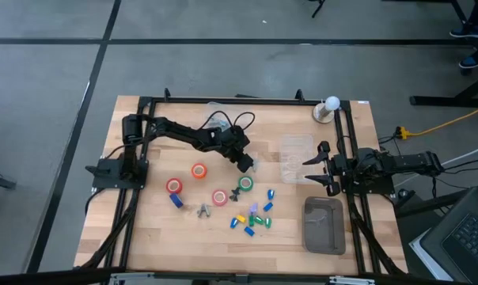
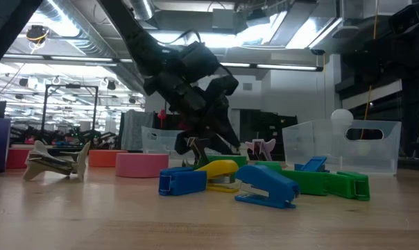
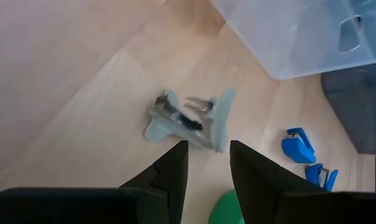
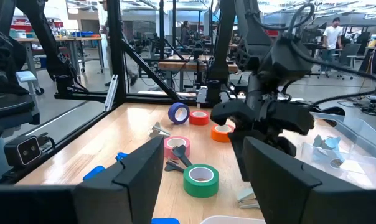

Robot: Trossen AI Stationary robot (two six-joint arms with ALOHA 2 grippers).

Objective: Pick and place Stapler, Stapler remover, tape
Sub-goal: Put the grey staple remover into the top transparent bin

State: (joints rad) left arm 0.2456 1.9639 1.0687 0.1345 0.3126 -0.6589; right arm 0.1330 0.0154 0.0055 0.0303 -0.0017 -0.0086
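Note:
My left gripper (image 3: pixel 206 155) is open and slants down over the table's middle (image 1: pixel 245 164). A pale staple remover (image 3: pixel 189 118) lies flat on the wood just ahead of its fingertips, with nothing between them. Tape rolls lie nearby: orange (image 1: pixel 199 170), red (image 1: pixel 174 186), pink-red (image 1: pixel 220 197) and green (image 1: pixel 245 184). Small staplers in blue, yellow and green (image 1: pixel 251 221) lie in a loose cluster toward the near edge. A second, grey staple remover (image 1: pixel 202 210) lies left of them. My right gripper (image 1: pixel 316 166) waits open at the right side.
A clear plastic bin (image 1: pixel 297 157) stands right of the left gripper, and another clear container (image 1: pixel 216 120) lies near the far edge. A grey tray (image 1: pixel 324 226) sits at the near right. A white ball on a stand (image 1: pixel 330 107) is at the far right corner.

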